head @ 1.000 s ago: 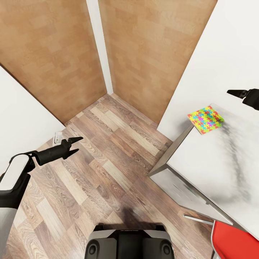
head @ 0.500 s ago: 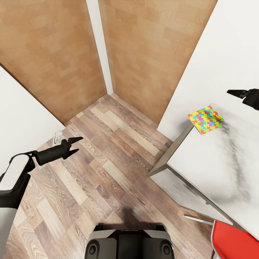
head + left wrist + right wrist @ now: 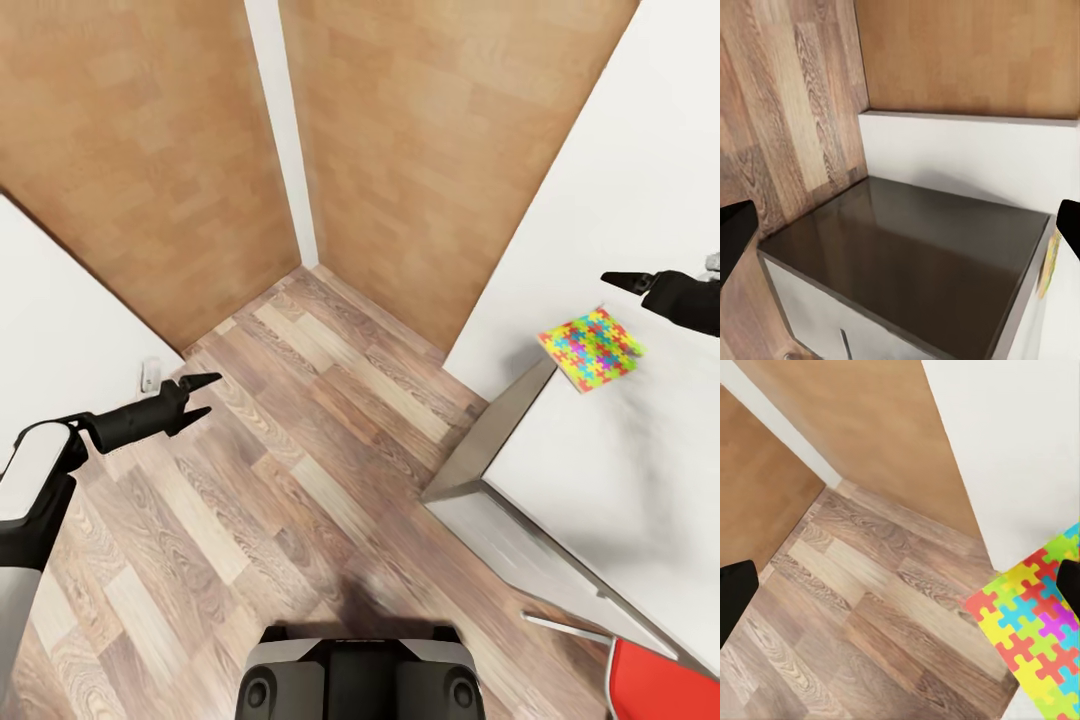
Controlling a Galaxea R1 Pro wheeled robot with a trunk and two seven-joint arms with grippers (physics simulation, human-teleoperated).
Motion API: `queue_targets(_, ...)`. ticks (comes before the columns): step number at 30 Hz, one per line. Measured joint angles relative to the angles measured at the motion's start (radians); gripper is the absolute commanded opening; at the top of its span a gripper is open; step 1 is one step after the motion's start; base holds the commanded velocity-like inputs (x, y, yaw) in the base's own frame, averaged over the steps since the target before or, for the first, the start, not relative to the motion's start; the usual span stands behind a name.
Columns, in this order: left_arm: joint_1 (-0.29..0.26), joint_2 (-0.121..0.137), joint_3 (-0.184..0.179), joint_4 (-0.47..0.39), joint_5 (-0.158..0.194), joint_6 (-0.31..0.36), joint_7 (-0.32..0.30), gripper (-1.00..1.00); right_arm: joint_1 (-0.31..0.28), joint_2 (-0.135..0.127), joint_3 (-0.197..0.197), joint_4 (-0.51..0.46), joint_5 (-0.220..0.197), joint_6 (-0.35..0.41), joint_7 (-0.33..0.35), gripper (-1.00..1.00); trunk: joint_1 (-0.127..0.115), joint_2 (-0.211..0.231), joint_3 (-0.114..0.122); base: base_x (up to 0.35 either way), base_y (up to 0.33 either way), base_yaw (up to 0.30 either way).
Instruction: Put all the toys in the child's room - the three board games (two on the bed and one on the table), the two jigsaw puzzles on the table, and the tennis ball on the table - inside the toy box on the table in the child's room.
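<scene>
1. At the far corner of the table [image 3: 600, 480], one jigsaw puzzle [image 3: 591, 348] lies flat, its coloured pieces reaching right to the table's end edge.
2. Along the picture's right edge in the head view, the right gripper [image 3: 628, 282] is cut off; one dark fingertip shows clearly there, so from that view alone its jaws are hard to judge.
3. From the right wrist view, two dark fingertips sit at opposite sides of the picture, so the jaws stand wide apart with nothing between them, and the puzzle lies under the one fingertip.
4. Above the wood plank floor [image 3: 300, 470], the left gripper [image 3: 196, 396] hangs with its two pointed fingers spread and holds nothing; it is well apart from the table.
5. Below the table's end edge stands the table's own dark-grey side panel, whose glossy face shows in the left wrist view; a thin strip of the puzzle peeks over the table edge beside it.
6. Between the table, the white wall [image 3: 70, 330] on the left and the brown wooden panels [image 3: 420, 150] ahead, open floor lies before the robot's base [image 3: 355, 675].
7. At the near right corner of the head view, a red object [image 3: 665, 685] is cut off and cannot be made out.
</scene>
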Motion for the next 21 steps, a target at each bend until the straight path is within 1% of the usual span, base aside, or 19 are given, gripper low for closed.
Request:
queue_targets(5,-0.005,0.0,0.002,0.006,-0.001,0.001,-0.001,1.0,0.006,0.028,0.0,0.001,0.0,0.002,-0.003,1.0,0.0,0.0,0.0,0.252,0.195,-0.105)
queue_targets(6,-0.006,0.0,0.002,0.007,-0.001,0.002,-0.001,1.0,0.007,0.03,0.001,0.002,0.0,0.002,-0.003,1.0,0.0,0.0,0.0,0.263,0.205,-0.179)
queue_targets(13,-0.011,-0.001,-0.002,0.011,-0.004,-0.001,0.0,1.0,0.01,0.035,0.001,0.005,0.0,0.003,-0.005,1.0,0.0,0.0,0.0,0.224,0.158,-0.216)
queue_targets(21,-0.013,-0.006,-0.006,0.016,-0.015,-0.007,0.001,1.0,0.011,0.037,0.0,0.006,0.0,0.004,-0.006,1.0,0.0,0.0,0.0,0.09,0.058,-0.261)
